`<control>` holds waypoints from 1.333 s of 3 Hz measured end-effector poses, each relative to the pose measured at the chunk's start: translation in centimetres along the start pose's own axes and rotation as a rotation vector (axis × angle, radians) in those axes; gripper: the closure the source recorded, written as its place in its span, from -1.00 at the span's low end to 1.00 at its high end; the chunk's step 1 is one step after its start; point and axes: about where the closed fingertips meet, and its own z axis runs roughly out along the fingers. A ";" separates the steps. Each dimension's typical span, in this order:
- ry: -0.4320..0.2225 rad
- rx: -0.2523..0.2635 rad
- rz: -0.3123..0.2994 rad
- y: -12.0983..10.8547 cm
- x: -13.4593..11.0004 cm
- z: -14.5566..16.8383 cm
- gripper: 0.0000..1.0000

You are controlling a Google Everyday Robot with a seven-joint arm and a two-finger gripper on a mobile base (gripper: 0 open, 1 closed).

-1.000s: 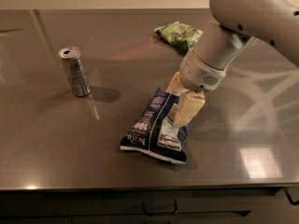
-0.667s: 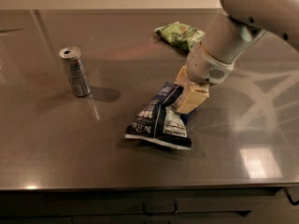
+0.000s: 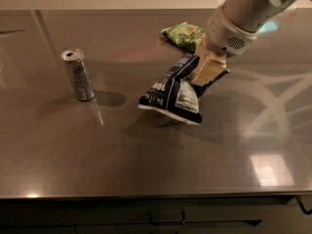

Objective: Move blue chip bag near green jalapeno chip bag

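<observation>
The blue chip bag (image 3: 171, 91), dark navy with white lettering and a white label panel, hangs tilted above the counter, lifted by its upper right end. My gripper (image 3: 207, 69) is shut on that end, its tan fingers (image 3: 210, 68) pinching the bag. The green jalapeno chip bag (image 3: 184, 34) lies on the counter just behind and above the blue bag, to the left of my arm (image 3: 243, 13). A shadow of the blue bag lies on the counter below it.
A silver drink can (image 3: 78, 74) stands upright at the left of the grey counter (image 3: 146, 160). The counter's front edge runs along the bottom, with dark drawers below. Bright reflections lie at the right.
My gripper has lifted the blue chip bag off the counter and carried it up and back toward the green bag. The can and green bag have not moved.
</observation>
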 end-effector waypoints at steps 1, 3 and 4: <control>-0.023 0.085 0.054 -4.7 0.3 -2.5 1.00; -0.046 0.232 0.149 -13.3 1.8 -5.5 1.00; -0.004 0.273 0.169 -16.1 3.0 -5.4 0.63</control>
